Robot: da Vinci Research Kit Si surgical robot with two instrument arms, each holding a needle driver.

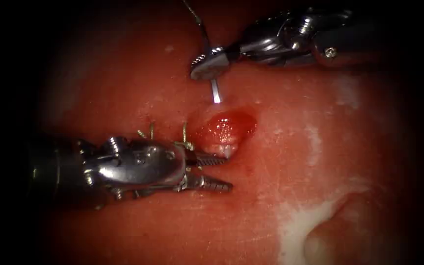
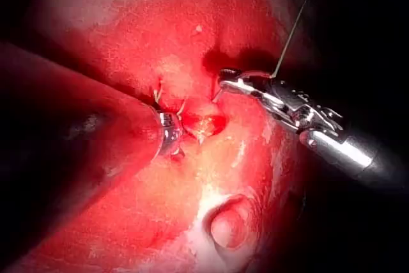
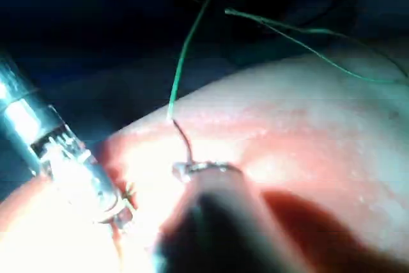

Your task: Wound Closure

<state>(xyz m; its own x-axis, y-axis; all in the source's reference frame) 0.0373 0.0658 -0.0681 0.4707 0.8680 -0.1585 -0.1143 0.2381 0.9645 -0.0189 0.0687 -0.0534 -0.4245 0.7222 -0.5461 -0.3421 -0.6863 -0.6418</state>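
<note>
My right tool (image 1: 208, 65) reaches in from the upper right, jaws shut on the curved needle (image 1: 215, 92) about mid-curve. The needle's front part enters the tissue (image 1: 320, 162) just above the open, red-filled cut (image 1: 227, 127). A pale point at the cut's lower edge (image 1: 227, 152) may be its tip. Green thread (image 3: 185, 49) trails up from the needle's rear end. My left tool (image 1: 227, 172) lies at the cut's left end, jaws open and holding nothing. The right tool (image 2: 229, 81) also appears in the left wrist view, and the left tool (image 3: 96, 183) in the right wrist view.
Cut ends of thread (image 1: 145, 131) from earlier stitches stand up just left of the open cut, beside the left tool's wrist. A rounded lump of tissue (image 1: 339, 235) with a pale patch (image 1: 300, 221) lies at the lower right. Red fluid wets the surface.
</note>
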